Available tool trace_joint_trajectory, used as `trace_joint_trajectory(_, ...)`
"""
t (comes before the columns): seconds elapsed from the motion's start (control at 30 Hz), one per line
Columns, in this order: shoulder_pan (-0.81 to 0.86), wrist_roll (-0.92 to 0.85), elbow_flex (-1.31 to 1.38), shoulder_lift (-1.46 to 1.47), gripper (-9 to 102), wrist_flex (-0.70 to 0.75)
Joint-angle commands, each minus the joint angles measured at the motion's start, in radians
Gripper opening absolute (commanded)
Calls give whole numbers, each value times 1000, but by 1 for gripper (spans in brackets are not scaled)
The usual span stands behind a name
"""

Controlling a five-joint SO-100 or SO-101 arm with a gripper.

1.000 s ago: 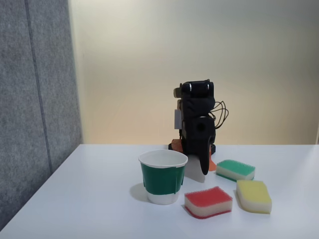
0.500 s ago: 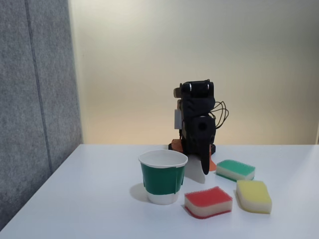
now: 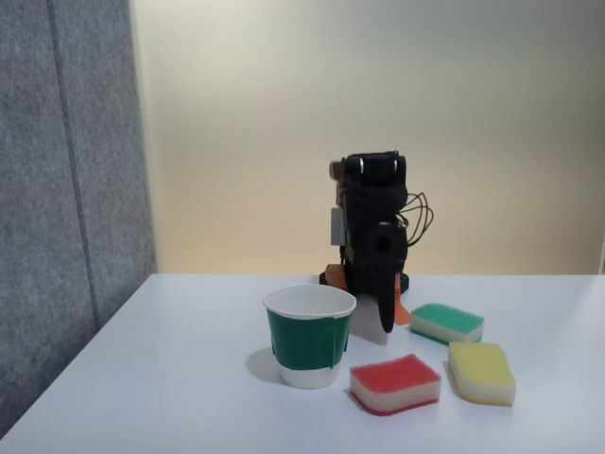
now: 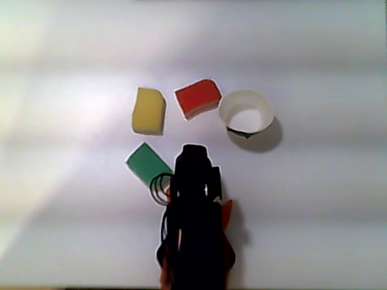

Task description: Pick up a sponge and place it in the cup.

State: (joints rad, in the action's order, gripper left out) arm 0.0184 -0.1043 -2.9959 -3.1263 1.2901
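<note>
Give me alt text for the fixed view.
A black robot arm stands folded at the back of a white table. In front are a green-wrapped paper cup, a red-topped sponge beside it, then a yellow sponge and a green-topped sponge.

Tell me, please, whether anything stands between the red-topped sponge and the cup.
Nothing visible does. The red-topped sponge lies right beside the cup on the table, apart from it.
</note>
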Motion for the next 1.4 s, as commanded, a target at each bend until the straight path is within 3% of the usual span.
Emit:
trace_joint_trajectory(0.0, 52, -109, 215, 275, 0, -11)
trace_joint_trajectory(0.1, 77, -189, 403, 499, 0, 9)
trace_joint_trajectory(0.33, 35, -207, 557, 698, 1, 12)
trace_joint_trajectory(0.53, 14, -273, 802, 954, 8, 51)
trace_joint_trajectory(0.6, 18, -314, 807, 971, 13, -17)
trace_joint_trajectory(0.73, 2, -336, 825, 1009, 37, -66)
trace_joint_trajectory(0.77, -5, -336, 836, 1019, 38, -67)
trace_joint_trajectory(1.37, -15, -431, 1341, 1496, 44, -26)
